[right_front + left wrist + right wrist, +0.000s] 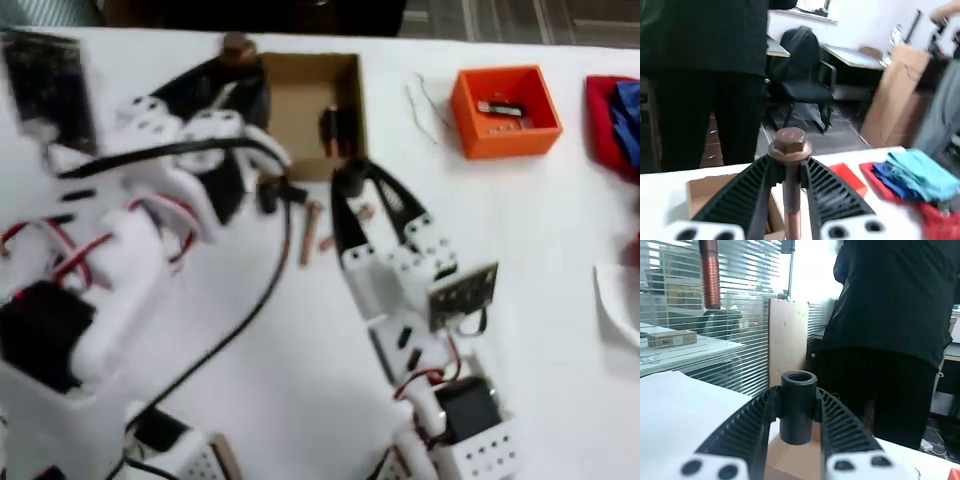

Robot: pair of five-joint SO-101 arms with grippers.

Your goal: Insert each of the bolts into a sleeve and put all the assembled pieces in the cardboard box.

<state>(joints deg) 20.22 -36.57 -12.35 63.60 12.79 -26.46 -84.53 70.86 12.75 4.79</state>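
Copper-coloured and upright, the bolt (790,144) is pinched just under its hexagonal head by the left gripper (788,165). Its 2 ribbed black fingers (747,190) are drawn in against the shaft, which runs down between them. In the high view this gripper (233,68) is raised beside the far-left corner of the cardboard box (300,72), with the bolt head (237,45) at its tip.

The right gripper (798,395) clamps a black sleeve (798,410), its fingers (752,425) narrowed onto the tube's sides. The sleeve stands upright with its open bore facing up, over the box's edge (790,460). The threaded shaft of the bolt (710,272) hangs above it and off to one side, well apart from the bore. From above, the right gripper (352,178) sits at the box's front wall.

A dark piece (335,125) lies inside the box; what it is cannot be told. Loose bolts (311,232) lie on the white table (320,400) between the 2 arms, near the box. An orange bin (505,140) and folded cloths (920,172) sit farther right.
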